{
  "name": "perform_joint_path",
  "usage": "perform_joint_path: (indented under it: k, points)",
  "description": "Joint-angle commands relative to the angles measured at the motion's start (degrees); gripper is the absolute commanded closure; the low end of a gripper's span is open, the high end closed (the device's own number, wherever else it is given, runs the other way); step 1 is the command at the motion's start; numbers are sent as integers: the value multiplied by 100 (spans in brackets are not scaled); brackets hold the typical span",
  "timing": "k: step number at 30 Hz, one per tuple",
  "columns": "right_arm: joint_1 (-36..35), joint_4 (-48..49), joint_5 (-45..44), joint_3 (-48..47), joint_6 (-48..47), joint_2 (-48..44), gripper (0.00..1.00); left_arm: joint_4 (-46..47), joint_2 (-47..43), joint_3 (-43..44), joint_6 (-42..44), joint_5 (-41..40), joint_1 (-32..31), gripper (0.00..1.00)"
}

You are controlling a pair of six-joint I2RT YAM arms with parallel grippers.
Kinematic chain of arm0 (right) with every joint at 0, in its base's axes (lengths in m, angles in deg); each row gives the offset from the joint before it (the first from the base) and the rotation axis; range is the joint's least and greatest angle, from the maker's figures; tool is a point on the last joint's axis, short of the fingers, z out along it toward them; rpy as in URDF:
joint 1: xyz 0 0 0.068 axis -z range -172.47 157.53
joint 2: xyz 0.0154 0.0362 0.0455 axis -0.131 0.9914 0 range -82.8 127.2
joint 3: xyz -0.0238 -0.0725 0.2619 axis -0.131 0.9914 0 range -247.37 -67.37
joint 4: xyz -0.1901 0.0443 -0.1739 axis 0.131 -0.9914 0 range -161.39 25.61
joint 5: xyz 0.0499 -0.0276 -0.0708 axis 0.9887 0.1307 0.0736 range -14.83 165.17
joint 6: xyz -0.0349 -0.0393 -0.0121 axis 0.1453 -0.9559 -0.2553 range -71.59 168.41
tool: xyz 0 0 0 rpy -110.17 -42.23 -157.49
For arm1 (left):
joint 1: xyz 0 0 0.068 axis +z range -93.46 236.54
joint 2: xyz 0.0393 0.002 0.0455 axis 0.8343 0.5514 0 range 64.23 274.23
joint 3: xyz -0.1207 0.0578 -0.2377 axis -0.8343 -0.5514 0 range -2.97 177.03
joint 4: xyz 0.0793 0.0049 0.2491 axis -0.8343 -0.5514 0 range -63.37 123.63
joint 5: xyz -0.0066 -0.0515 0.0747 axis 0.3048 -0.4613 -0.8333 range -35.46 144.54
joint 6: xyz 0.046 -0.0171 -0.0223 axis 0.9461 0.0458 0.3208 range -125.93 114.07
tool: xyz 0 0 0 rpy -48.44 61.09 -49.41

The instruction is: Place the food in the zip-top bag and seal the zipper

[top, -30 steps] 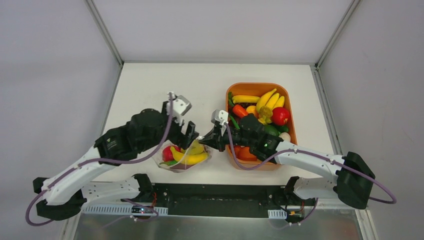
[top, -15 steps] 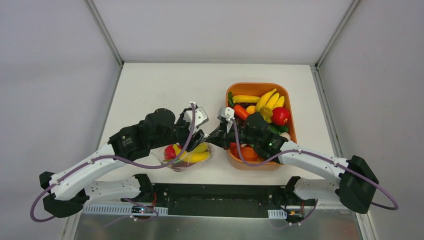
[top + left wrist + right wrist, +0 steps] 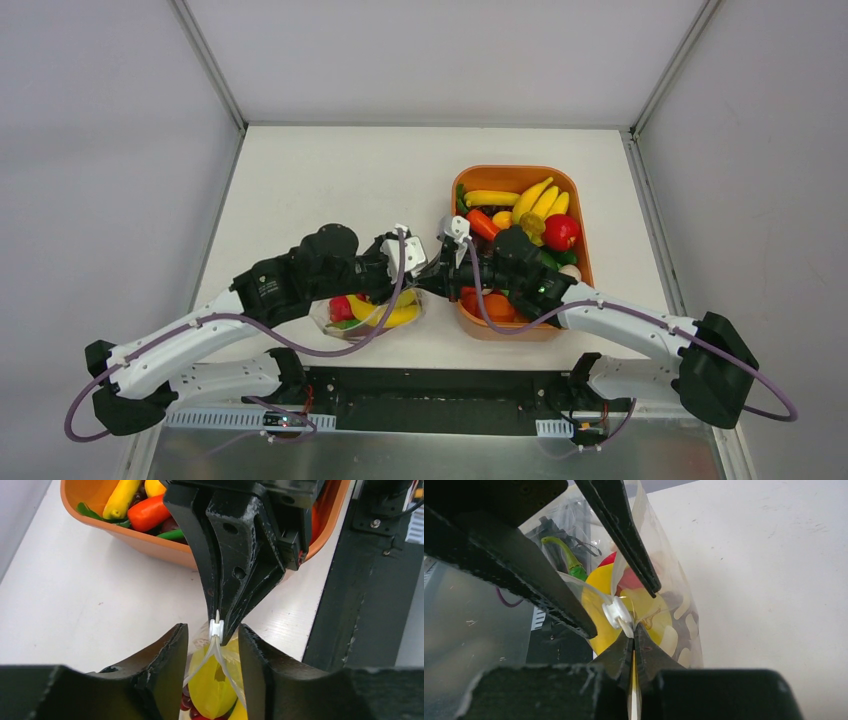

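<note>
The zip-top bag (image 3: 365, 318) stands on the table near the front edge, holding food: a yellow piece (image 3: 212, 680), a red piece (image 3: 626, 577) and a green stem (image 3: 569, 560). My right gripper (image 3: 633, 630) is shut on the end of the bag's top edge, right beside the zipper's white slider (image 3: 615, 614). My left gripper (image 3: 212, 632) is open, its fingers (image 3: 165, 665) astride the zipper (image 3: 216, 628) with a gap on each side. In the top view the left gripper (image 3: 408, 272) and right gripper (image 3: 428, 282) meet tip to tip above the bag's right end.
An orange tray (image 3: 520, 171) at the right holds several more toy fruits and vegetables (image 3: 540, 205); its left wall lies just right of the gripper tips. The black base rail (image 3: 430, 395) runs along the table's near edge.
My left gripper has swung right over the bag's top until it meets the right gripper, and its jaws have narrowed. The right gripper has kept its hold and shifted slightly.
</note>
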Motion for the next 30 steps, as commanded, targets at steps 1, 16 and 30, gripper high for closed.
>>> perform_joint_path:
  k: [1, 16, 30]
  points:
    - [21, 491, 178, -19, 76, -218, 100, 217, -152, -134, 445, 108, -37, 61]
    - [30, 492, 289, -9, 40, -218, 100, 663, -288, -515, 743, 160, -37, 72]
    - [50, 529, -108, 4, -33, -149, 100, 360, -565, -611, 681, -161, -38, 100]
